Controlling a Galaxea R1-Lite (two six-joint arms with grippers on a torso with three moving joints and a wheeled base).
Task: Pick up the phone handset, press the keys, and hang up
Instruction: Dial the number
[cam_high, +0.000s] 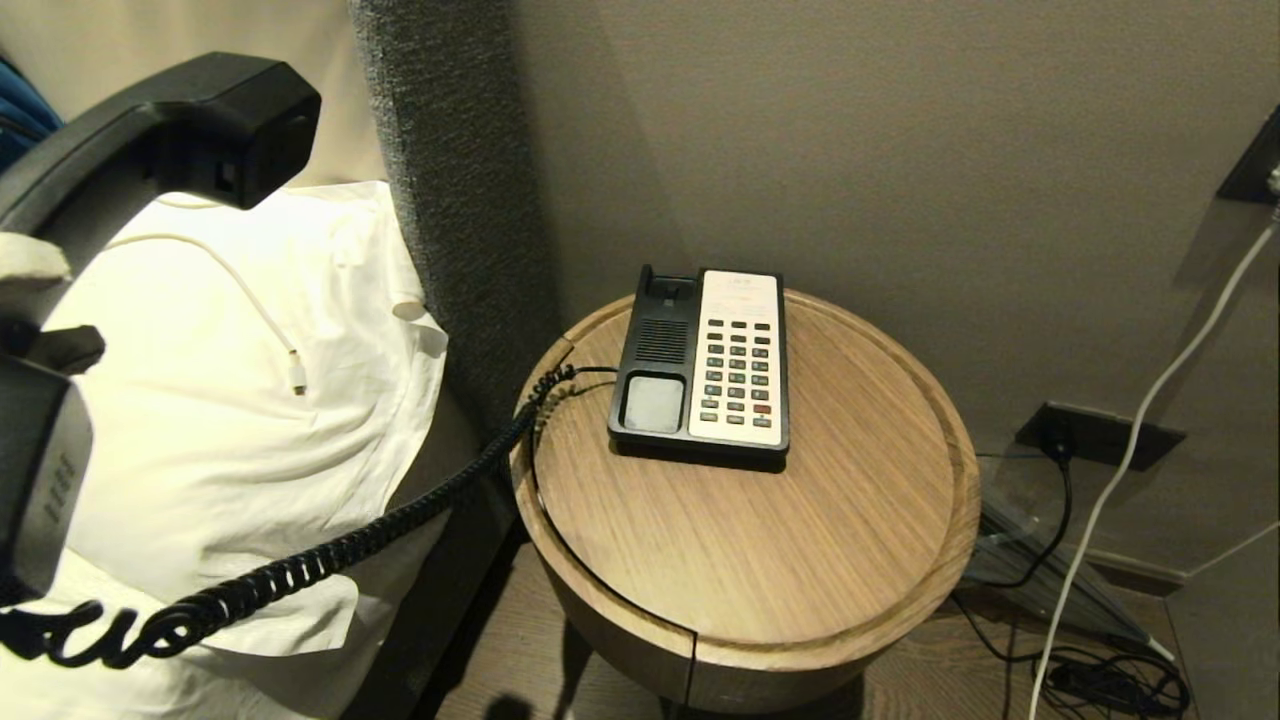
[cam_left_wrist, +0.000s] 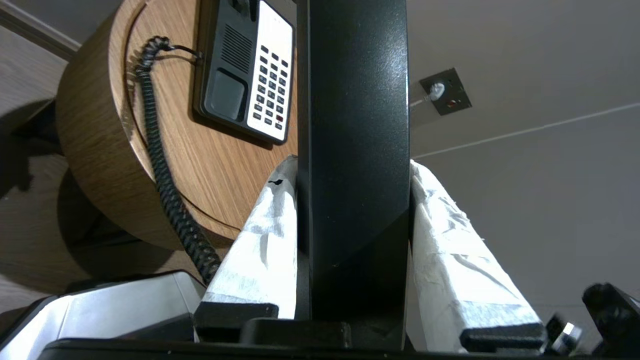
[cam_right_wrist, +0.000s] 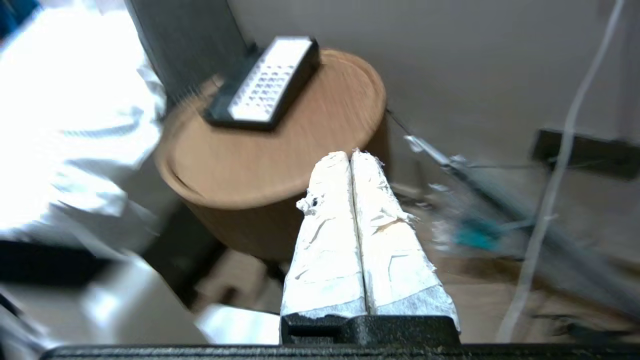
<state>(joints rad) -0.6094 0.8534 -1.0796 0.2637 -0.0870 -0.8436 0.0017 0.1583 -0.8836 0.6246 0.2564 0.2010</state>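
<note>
Phone handset (cam_high: 150, 130): long black receiver, off cradle, raised at left above pillow, coiled cord trailing to base.

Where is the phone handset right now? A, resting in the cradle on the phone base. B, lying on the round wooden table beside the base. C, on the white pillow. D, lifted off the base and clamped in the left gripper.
D: the phone handset sits between the left gripper's white-wrapped fingers, while the phone base's cradle lies empty.

Phone base (cam_high: 700, 360) on round table (cam_high: 800, 560), right of pillow (cam_high: 250, 420).
</note>
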